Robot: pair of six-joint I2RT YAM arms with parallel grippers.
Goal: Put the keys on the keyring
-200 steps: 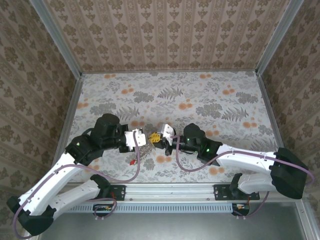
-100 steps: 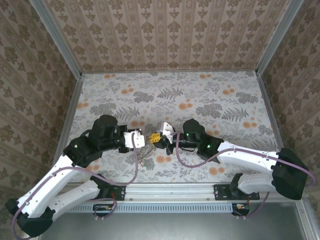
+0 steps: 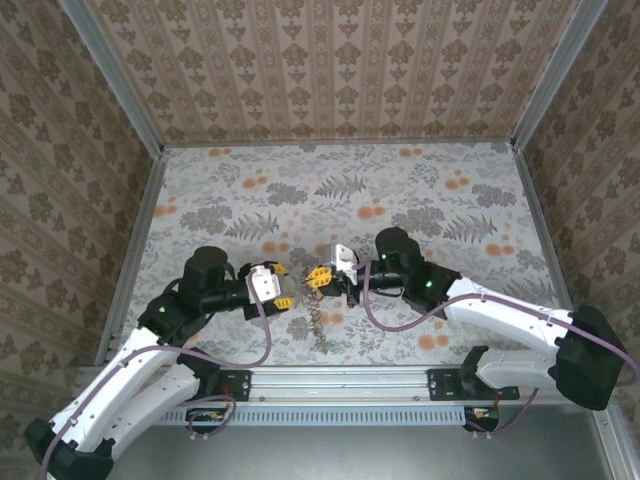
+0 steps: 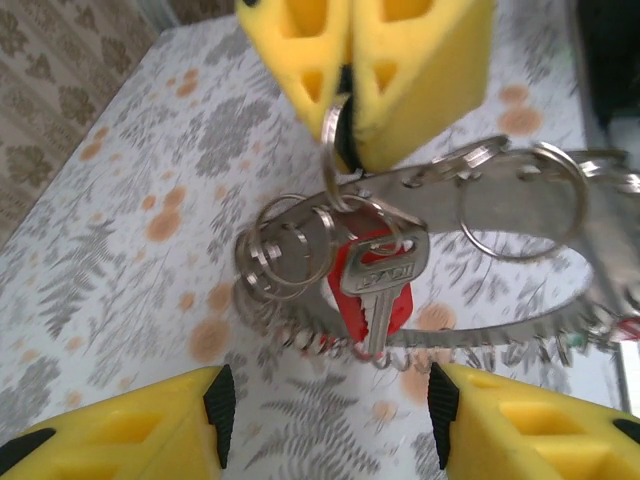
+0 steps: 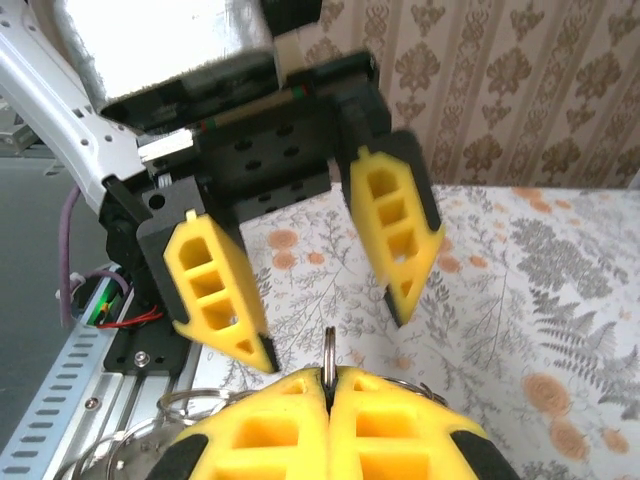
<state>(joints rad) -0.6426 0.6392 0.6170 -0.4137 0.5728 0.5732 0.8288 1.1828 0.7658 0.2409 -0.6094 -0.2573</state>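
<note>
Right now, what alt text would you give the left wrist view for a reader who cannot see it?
The right gripper, at the top, is shut on a small ring of the keyring; its grey bumpy-edged loop and a red-headed key hang below, over the floral table. The left gripper stands open, a yellow finger in each bottom corner.

The top camera looks down from high behind the near edge over the whole floral-patterned desk (image 3: 400, 180). The wrist cameras, close behind yellow foam fingers (image 4: 120, 435), face each other, sharing mid-desk.
</note>
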